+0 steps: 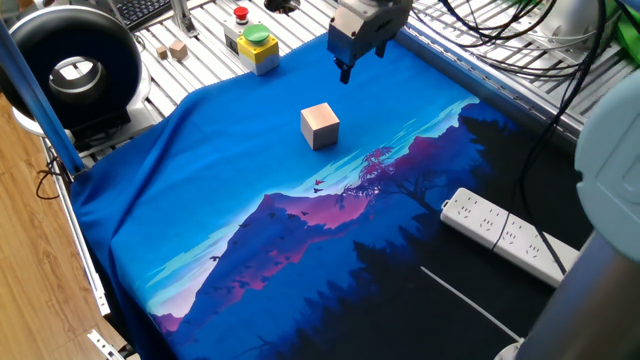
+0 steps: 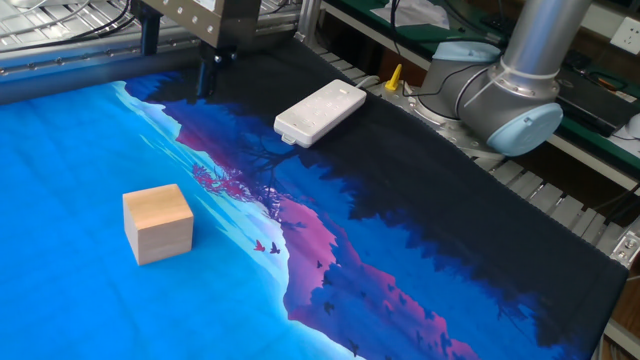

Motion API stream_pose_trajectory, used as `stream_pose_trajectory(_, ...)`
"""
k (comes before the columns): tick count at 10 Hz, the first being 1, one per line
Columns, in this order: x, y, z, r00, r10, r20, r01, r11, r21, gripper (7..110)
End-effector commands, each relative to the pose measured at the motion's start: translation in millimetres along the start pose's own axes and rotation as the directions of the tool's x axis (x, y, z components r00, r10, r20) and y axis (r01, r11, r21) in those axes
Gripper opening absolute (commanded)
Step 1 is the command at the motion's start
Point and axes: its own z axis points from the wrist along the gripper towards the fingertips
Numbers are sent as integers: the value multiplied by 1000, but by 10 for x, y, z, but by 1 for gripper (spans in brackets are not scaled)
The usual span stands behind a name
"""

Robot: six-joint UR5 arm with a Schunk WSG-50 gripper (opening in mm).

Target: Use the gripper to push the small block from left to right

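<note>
The small block (image 1: 320,126) is a tan wooden cube standing on the blue printed cloth (image 1: 230,200). It also shows in the other fixed view (image 2: 157,222). The gripper (image 1: 345,72) hangs over the far edge of the cloth, beyond the block and clear of it. Its dark prongs stand apart and hold nothing. In the other fixed view the gripper (image 2: 207,80) sits at the top left, well behind the block.
A white power strip (image 1: 505,235) lies on the dark part of the cloth, also in the other fixed view (image 2: 320,112). A yellow button box (image 1: 252,42) and two tiny cubes (image 1: 178,48) sit off the cloth. The arm's base (image 2: 500,90) stands at the table's side.
</note>
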Motion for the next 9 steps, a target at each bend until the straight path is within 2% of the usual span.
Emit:
stream_pose_trajectory(1,-208,-17,215,998,-44,47,46,998,-48,7)
stream_pose_trajectory(3,-350,-161,450,992,-76,105,80,996,-33,7)
stream_pose_trajectory(4,-421,-267,513,989,-89,122,89,996,4,7)
stream_pose_trajectory(6,-499,-388,595,986,-104,127,98,994,47,7)
stream_pose_trajectory(9,-450,-384,638,990,-101,101,97,994,40,7)
